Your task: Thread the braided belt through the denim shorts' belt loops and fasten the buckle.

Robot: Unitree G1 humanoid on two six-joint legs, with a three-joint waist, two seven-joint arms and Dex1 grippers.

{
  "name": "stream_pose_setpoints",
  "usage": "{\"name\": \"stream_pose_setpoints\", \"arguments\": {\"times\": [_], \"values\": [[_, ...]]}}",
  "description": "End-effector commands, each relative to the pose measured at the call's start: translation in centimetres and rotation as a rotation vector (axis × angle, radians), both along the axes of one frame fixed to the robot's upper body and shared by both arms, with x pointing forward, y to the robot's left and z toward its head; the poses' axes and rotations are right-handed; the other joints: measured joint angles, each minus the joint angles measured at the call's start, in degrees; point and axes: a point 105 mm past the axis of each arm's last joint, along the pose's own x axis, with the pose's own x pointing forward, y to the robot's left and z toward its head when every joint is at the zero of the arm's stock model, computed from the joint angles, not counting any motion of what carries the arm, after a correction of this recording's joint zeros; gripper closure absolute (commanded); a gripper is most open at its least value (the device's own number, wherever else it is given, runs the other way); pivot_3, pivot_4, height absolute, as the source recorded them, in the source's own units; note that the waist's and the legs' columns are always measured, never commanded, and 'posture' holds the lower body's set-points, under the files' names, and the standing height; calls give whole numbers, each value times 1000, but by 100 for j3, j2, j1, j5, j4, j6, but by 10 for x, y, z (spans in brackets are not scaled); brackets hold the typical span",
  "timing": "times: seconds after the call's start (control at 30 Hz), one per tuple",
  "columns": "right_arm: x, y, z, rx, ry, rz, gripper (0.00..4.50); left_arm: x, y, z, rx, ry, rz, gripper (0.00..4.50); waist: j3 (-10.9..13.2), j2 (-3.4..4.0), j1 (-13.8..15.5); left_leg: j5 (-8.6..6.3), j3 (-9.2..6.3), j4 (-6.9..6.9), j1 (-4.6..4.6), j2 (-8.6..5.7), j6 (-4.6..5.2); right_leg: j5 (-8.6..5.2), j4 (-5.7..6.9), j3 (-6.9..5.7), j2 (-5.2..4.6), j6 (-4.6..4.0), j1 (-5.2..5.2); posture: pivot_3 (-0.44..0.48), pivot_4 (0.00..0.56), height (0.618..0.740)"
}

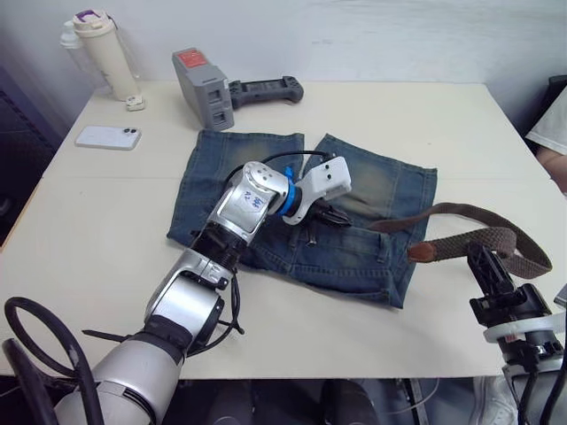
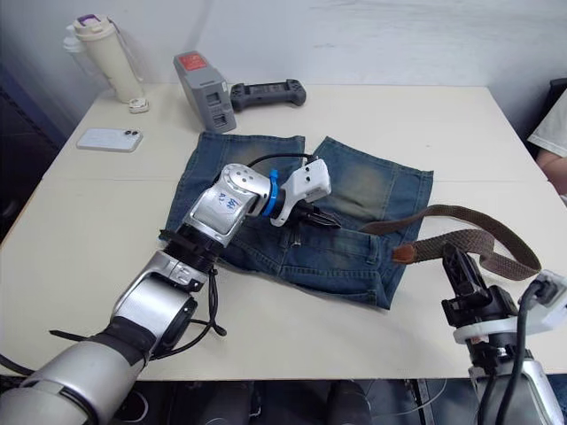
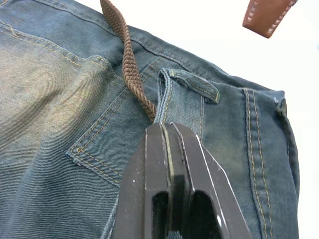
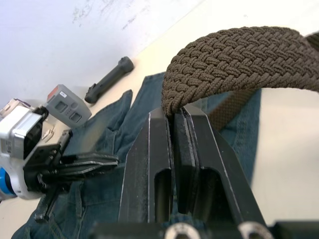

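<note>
Barely begun: denim shorts point(image 1: 354, 230) spread flat on the table point(image 1: 106, 221) with the waistband toward the robot, braided belt point(image 1: 496, 235) looping off the right side, one end running under the left gripper point(image 1: 321, 217) at a belt loop point(image 3: 192, 84), tan tip point(image 1: 422, 252) held up in the air just off the right edge of the shorts. Left fingers pressed together on the loop where the strap meets it, right gripper point(image 4: 173, 112) clamped on the belt's bend, held above the table. Still ahead by the look of it: nearly every loop, and the fastening, buckle not made out
</note>
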Motion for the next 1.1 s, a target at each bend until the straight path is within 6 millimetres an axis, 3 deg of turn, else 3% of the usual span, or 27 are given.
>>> {"name": "stream_pose_setpoints", "arguments": {"times": [0.03,0.2,0.37,0.6,0.77,0.87,1.1], "values": [[1,-1,2,-11,-15,-7,4500,-6,-15,3,-6,-50,-31,4477,0,0,-2,0,1,-3,0,0,-1,0,0,0,0,0,-2,0,150,740],[3,-2,3,-9,-16,-19,4500,-15,-28,-7,4,-47,-62,4477,0,0,-37,1,3,-4,0,0,-2,0,1,1,1,0,-4,0,150,740],[6,2,6,-6,-24,-22,4500,5,-22,-37,157,-226,-5,4477,0,1,-65,3,3,-4,2,2,-5,0,0,2,1,0,-8,0,150,740],[12,6,0,-22,-9,-25,4500,8,-20,-58,177,-206,20,4477,-1,1,-49,2,3,-4,2,2,-4,0,0,2,1,0,-7,0,150,740],[29,9,-1,2,-34,-5,4500,-4,-23,-15,-2,-26,8,4477,0,1,-77,3,4,-2,2,3,-5,0,3,3,2,0,-9,0,150,740],[44,8,-6,17,-37,-8,4500,-4,-12,7,-33,-8,15,4477,-2,4,-73,5,4,-9,1,4,-9,0,7,3,3,0,-12,0,150,740],[54,12,-15,57,-30,27,4500,8,25,27,-54,-42,98,4477,-3,6,-65,6,5,-9,0,3,-10,0,4,3,3,0,-10,0,150,740]]}}
